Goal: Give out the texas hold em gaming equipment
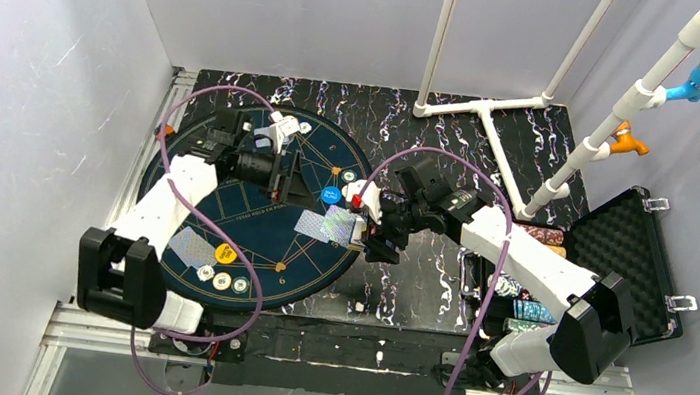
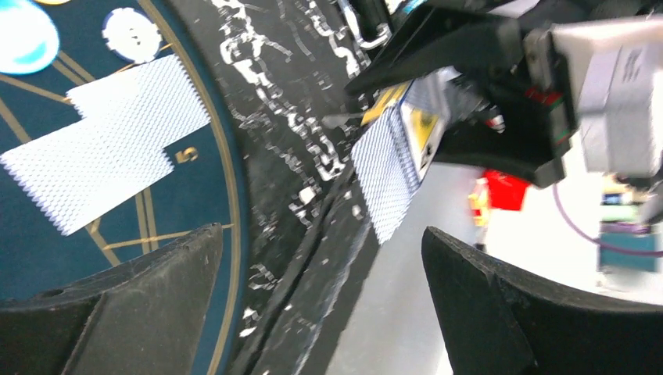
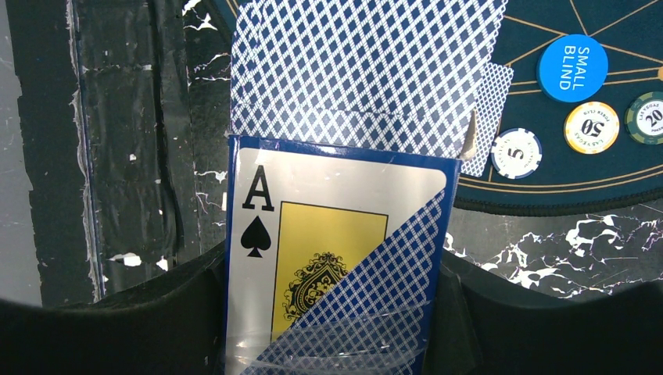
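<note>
Right pincer (image 1: 370, 226) at the mat's (image 1: 260, 237) 3 o'clock rim, clamped on the card box (image 3: 328, 258), ace-of-spades face toward its own camera. Playing cards (image 3: 367, 70) fan loosely from the box's open end. Left pincer (image 2: 320, 234) sits near mat centre, jaws wide and empty, aimed at that fan from the 9 o'clock side. Laid out on the mat: two overlapped cards (image 1: 325, 225) just inside the 3 o'clock rim, with the small-blind disc (image 3: 582, 66) and three chips (image 3: 592, 126) beside them. Another card pair (image 1: 191, 247), a yellow disc (image 1: 226, 254) and three chips lie at 7 o'clock. More chip stacks (image 1: 534, 311) stand by the black case (image 1: 635, 263), off at 3 o'clock on the bench (image 1: 417, 276). Risks, as I judge them: the fan is unsecured, so a pinch on one card could drag several out. The box hangs at the mat's rim, so strays would land on bare bench. Both wrists are close, so a misjudged reach could knock the box.
</note>
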### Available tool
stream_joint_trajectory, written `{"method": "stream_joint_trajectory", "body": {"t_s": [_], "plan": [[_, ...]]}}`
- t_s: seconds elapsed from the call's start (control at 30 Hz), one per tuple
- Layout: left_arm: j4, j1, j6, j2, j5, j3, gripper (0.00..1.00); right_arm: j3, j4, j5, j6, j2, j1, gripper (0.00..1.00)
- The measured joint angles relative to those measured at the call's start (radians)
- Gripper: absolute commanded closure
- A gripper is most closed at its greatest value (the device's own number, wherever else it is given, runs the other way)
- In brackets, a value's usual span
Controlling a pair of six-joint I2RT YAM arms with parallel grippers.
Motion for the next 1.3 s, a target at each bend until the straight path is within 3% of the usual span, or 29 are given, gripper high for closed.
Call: {"method": "stream_joint_trajectory", "body": {"t_s": [0.23,0.4,0.5,1.07,1.2,1.27,1.3], "plan": [[0.174,-0.114,-0.230,0.102,0.038,-0.002,0.13,0.000,0.000,0.000,0.000,0.000,0.001,0.99],[0.204,-0.215,-0.274,0.134,0.031,-0.003,0.34,0.000,0.000,0.000,0.004,0.000,0.004,0.99],[0.213,-0.221,-0.282,0.150,0.026,-0.017,0.47,0.000,0.000,0.000,0.005,0.000,0.004,0.99],[0.208,-0.162,-0.288,0.137,0.033,-0.044,0.59,-0.001,-0.003,0.012,0.012,-0.001,0.004,0.99],[0.204,-0.132,-0.289,0.124,0.040,-0.048,0.75,-0.001,-0.003,0.012,0.012,-0.007,0.003,0.99],[0.201,-0.112,-0.292,0.114,0.056,-0.057,0.88,-0.002,-0.003,0.012,0.012,-0.008,0.003,0.99],[0.201,-0.098,-0.291,0.109,0.064,-0.059,1.00,-0.003,-0.002,0.012,0.012,-0.008,0.003,0.99]]}}
